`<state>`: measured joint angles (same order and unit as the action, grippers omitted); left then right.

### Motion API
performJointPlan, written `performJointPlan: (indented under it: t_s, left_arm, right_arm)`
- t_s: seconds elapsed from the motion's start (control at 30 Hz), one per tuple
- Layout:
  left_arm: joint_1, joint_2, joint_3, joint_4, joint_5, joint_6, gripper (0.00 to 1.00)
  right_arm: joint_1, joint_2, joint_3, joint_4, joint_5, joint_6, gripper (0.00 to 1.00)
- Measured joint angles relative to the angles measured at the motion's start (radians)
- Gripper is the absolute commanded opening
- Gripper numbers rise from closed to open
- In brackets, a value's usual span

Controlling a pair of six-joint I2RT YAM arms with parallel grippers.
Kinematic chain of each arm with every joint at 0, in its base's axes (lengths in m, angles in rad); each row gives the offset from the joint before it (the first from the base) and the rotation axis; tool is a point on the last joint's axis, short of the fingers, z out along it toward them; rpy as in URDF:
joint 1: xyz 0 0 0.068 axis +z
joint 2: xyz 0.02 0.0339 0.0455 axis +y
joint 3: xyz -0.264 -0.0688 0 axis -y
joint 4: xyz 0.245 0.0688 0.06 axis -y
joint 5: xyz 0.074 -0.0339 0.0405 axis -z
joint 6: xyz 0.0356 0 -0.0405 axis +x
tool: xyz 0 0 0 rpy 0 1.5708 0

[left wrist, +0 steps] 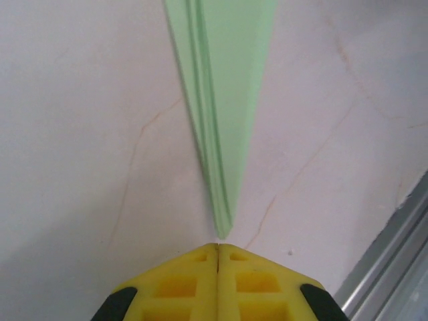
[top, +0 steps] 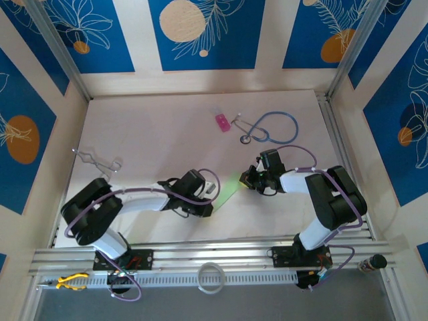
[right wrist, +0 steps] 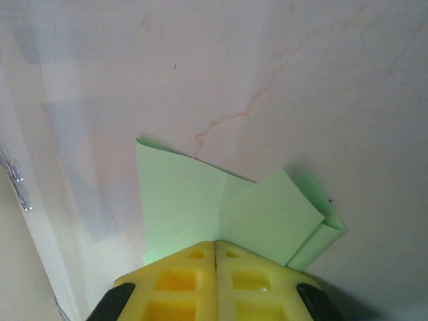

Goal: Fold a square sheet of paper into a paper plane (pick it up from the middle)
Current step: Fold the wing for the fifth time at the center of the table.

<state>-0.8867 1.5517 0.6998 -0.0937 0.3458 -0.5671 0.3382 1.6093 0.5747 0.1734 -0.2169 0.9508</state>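
Top external view showed the paper plane (top: 229, 188) lying on the table (top: 154, 127) between my two pincers. My left pincer (left wrist: 217, 249) was closed tight, its tips just behind the plane's pointy nose. My right pincer (right wrist: 215, 245) was pinched together on the plane's wide back end, where green flaps stuck out.

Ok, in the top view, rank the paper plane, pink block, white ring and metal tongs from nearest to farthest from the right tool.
From the right tool:
1. Paper plane, at its tip, just to its left.
2. Pink block, farther back, slightly left.
3. White ring, at the near edge, centre.
4. Metal tongs, far left.
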Motion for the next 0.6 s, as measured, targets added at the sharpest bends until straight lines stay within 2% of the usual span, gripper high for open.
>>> performJointPlan:
  t_s: [0.17,0.37,0.6]
  left_arm:
    - [0.006,0.009,0.071,0.01,-0.006,0.0,0.06]
    - [0.016,0.156,0.218,0.052,-0.008,0.0,0.05]
    - [0.019,0.25,0.212,0.068,-0.014,0.0,0.0]
  right_arm:
    - [0.0,-0.002,0.0,-0.002,0.0,-0.001,0.0]
    - [-0.002,-0.003,0.0,-0.002,-0.005,-0.011,0.0]
    - [-0.006,-0.029,0.0,-0.051,-0.004,-0.056,0.03]
